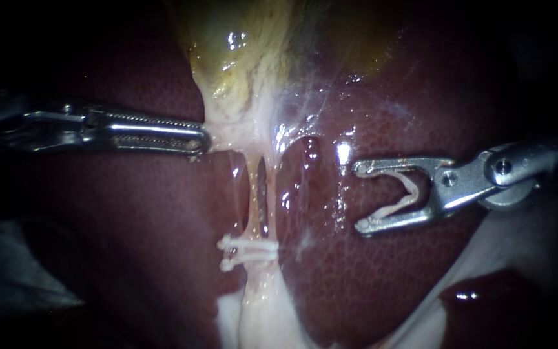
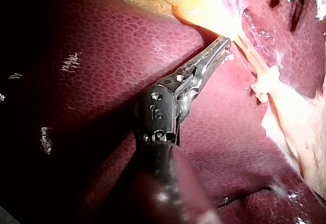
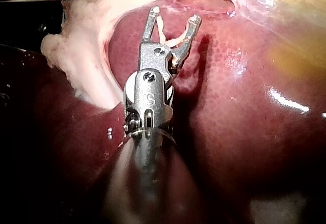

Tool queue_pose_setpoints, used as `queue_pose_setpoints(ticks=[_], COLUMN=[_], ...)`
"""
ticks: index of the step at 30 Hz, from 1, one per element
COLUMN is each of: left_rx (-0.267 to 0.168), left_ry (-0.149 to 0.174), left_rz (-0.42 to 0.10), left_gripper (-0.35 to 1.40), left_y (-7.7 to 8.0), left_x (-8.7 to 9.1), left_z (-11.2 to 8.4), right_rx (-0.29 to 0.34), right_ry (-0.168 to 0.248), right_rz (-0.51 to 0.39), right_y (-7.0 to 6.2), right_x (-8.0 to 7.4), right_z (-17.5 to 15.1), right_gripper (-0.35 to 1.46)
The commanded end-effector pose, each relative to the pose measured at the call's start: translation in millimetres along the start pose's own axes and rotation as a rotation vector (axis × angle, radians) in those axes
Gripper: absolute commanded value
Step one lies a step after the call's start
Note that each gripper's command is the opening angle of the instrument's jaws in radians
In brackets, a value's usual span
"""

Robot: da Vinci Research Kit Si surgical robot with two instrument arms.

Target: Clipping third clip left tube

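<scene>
Pinching gallbladder (image 1: 240, 64), your left instrument (image 1: 198, 139) holds; 2 clips (image 1: 248, 252) sit on the tube (image 1: 253, 194), 3rd clip (image 1: 410, 187) rides your right instrument's (image 1: 361, 197) spread jaws.

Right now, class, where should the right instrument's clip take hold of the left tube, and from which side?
Probably the bare stretch of the left tube above the two clips. Come from the right: the right instrument holds an open clip facing it, and the tube runs upright, so the clip would straddle it.
</scene>
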Motion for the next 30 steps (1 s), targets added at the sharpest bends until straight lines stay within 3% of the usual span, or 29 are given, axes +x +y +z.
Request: queue_pose_setpoints(ticks=[1, 7, 14, 26, 30], left_rx=[-0.003, -0.01, -0.004, -0.002, -0.001], left_ry=[0.0, -0.004, 0.022, 0.026, 0.026], left_rz=[-0.001, -0.015, -0.011, -0.007, -0.007], left_gripper=[-0.35, -0.35, -0.35, -0.35, -0.35], left_y=[0.2, 1.5, 2.9, 3.4, 3.5], left_x=[0.2, 2.5, 4.6, 4.6, 4.6], left_z=[-0.3, -3.0, -6.3, -6.2, -6.2], right_rx=[0.0, 0.0, 0.001, 0.038, 0.041], right_ry=[0.0, 0.0, 0.001, 0.01, 0.033], right_rz=[0.0, 0.0, 0.0, 0.061, 0.098], right_y=[0.0, 0.0, 0.0, -0.5, -0.4], right_x=[0.0, -0.1, 0.0, 1.5, 2.0], right_z=[0.0, 0.0, 0.2, 5.8, 7.5], right_gripper=[0.5, 0.5, 0.5, 0.5, 0.5])
